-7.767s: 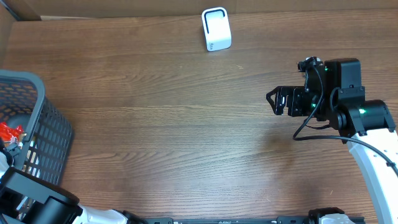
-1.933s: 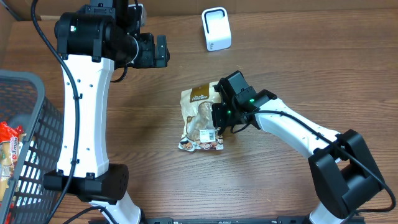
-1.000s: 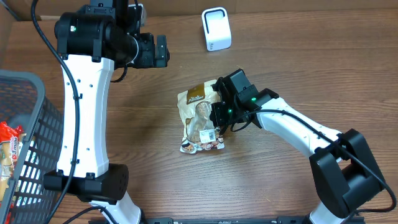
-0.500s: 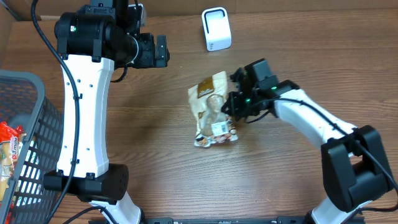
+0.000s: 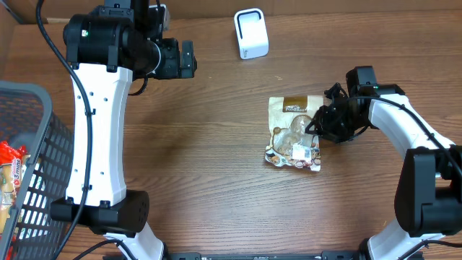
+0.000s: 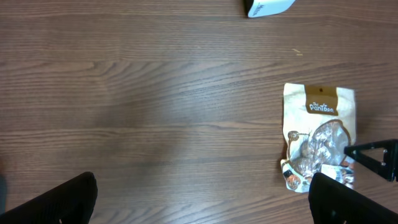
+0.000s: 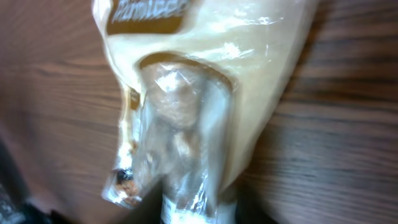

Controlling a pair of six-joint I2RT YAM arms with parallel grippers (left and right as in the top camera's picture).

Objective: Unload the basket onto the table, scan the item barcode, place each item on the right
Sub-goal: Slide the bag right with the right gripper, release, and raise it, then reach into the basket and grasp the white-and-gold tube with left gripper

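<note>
Snack bag [image 5: 292, 115] flat on table [image 5: 216, 180], edge at R gripper [image 5: 315, 131] tips.

white links, black joint housings, black cables on left arm [image 5: 94, 130] and right arm [image 5: 408, 123]

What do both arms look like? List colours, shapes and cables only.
The left arm has long white shells between bulky black joint housings, with a thin black cable looping from its top. The right arm has the same white links, black joints and a black cable along it. The left wrist view shows dark, blocky fingers.
</note>
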